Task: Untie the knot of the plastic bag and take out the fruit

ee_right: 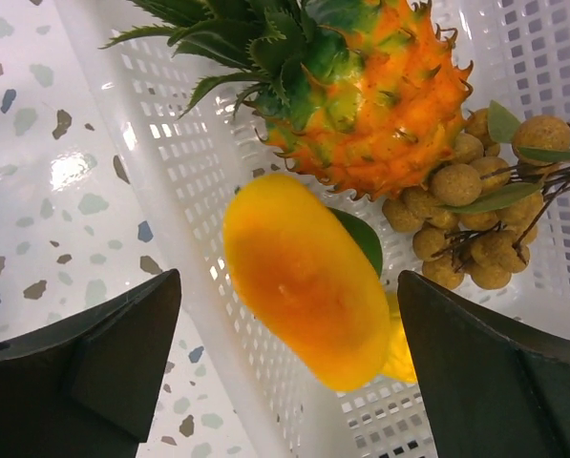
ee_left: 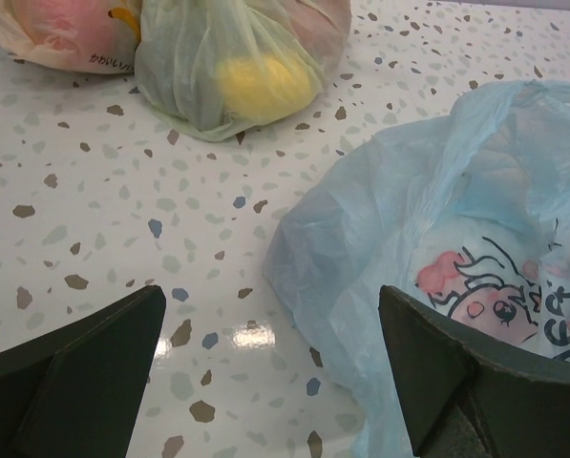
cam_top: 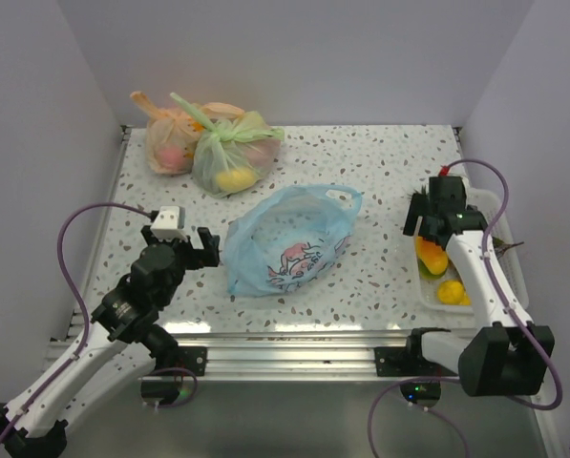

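The light blue plastic bag (cam_top: 285, 243) (ee_left: 437, 219) lies slack in the middle of the table, pink-and-black cartoon print facing up. One blue handle loop (cam_top: 342, 196) lies loose; the knot is not in view. My left gripper (cam_top: 182, 244) (ee_left: 270, 296) stands open at the bag's left edge, holding nothing. The fruit is in a white basket (cam_top: 495, 205) (ee_right: 199, 191): a pineapple (ee_right: 380, 95), an orange-yellow piece (ee_right: 304, 277) (cam_top: 432, 256), tan berries (ee_right: 466, 210) and a yellow piece (cam_top: 449, 290). My right gripper (cam_top: 426, 227) (ee_right: 289, 277) is open above the orange-yellow piece, both fingers apart from it.
A knotted green bag (cam_top: 232, 153) (ee_left: 227, 67) and a knotted orange bag (cam_top: 175, 143) (ee_left: 55, 33), both with fruit inside, sit at the back left. White walls close in the table on three sides. The basket stands against the right wall.
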You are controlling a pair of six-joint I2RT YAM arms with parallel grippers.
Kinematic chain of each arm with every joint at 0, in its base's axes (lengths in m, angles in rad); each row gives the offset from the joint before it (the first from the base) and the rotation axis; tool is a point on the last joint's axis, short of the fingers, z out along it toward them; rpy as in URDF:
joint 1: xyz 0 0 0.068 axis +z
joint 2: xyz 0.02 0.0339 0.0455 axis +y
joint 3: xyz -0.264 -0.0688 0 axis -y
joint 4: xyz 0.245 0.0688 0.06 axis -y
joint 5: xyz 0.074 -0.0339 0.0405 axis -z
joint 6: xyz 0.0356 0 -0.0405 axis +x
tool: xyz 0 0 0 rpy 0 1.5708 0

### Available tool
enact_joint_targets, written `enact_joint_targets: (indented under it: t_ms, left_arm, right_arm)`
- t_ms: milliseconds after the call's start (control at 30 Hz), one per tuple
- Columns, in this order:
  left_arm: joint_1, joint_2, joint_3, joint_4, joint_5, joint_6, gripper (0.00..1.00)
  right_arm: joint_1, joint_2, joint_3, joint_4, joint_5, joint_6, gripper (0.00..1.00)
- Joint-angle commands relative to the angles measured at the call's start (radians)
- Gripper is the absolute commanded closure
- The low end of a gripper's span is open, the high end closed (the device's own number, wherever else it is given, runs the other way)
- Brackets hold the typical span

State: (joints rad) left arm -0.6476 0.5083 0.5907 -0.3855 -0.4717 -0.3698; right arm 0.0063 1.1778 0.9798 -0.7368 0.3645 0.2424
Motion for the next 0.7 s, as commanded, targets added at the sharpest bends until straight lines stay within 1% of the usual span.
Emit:
enact_joint_targets:
  t_ms: [0, 33, 167, 233, 267, 300, 333, 400, 433, 467, 533, 567, 667]
  left_arm:
    - [0.011, 0.007, -0.014, 0.060, 0.018, 0.029, 0.00]
    - [0.011, 0.010, -0.014, 0.060, 0.030, 0.032, 0.00]
    - [0.011, 0.050, -0.020, 0.088, 0.091, 0.049, 0.00]
    - [0.011, 0.076, -0.022, 0.097, 0.146, 0.066, 0.00]
    - [0.011, 0.111, -0.020, 0.097, 0.165, 0.071, 0.00]
    - [0.011, 0.127, -0.016, 0.097, 0.180, 0.072, 0.00]
    - [0.011, 0.145, -0.005, 0.096, 0.198, 0.065, 0.00]
    - [0.011, 0.190, 0.004, 0.092, 0.209, 0.052, 0.00]
    - [0.009, 0.203, 0.020, 0.094, 0.222, 0.043, 0.00]
    - [0.009, 0.234, 0.029, 0.096, 0.228, 0.039, 0.00]
    - [0.006, 0.266, 0.069, 0.091, 0.260, 0.020, 0.00]
    - [0.003, 0.300, 0.086, 0.080, 0.269, 0.011, 0.00]
    - [-0.018, 0.364, 0.129, 0.067, 0.257, -0.033, 0.00]
  right_arm:
    - [-0.002, -0.050, 0.039, 0.013, -0.047, 0.006, 0.01]
    - [0.000, -0.075, 0.051, 0.010, -0.073, -0.008, 0.01]
    - [0.009, -0.138, 0.062, 0.020, -0.307, -0.022, 0.02]
    - [0.029, -0.164, 0.066, 0.036, -0.354, -0.017, 0.01]
    - [0.059, -0.170, 0.066, 0.042, -0.360, -0.011, 0.01]
    - [0.082, -0.173, 0.069, 0.059, -0.402, -0.006, 0.01]
    - [0.143, -0.173, 0.071, 0.068, -0.409, 0.011, 0.01]
    - [0.213, -0.164, 0.069, 0.114, -0.418, 0.029, 0.02]
    - [0.243, -0.153, 0.068, 0.134, -0.449, 0.056, 0.01]
    - [0.298, -0.130, 0.066, 0.157, -0.463, 0.076, 0.01]
    - [0.362, -0.104, 0.057, 0.238, -0.473, 0.119, 0.01]
    - [0.429, -0.075, 0.056, 0.264, -0.464, 0.132, 0.02]
    - [0.527, -0.029, 0.043, 0.374, -0.467, 0.198, 0.01]
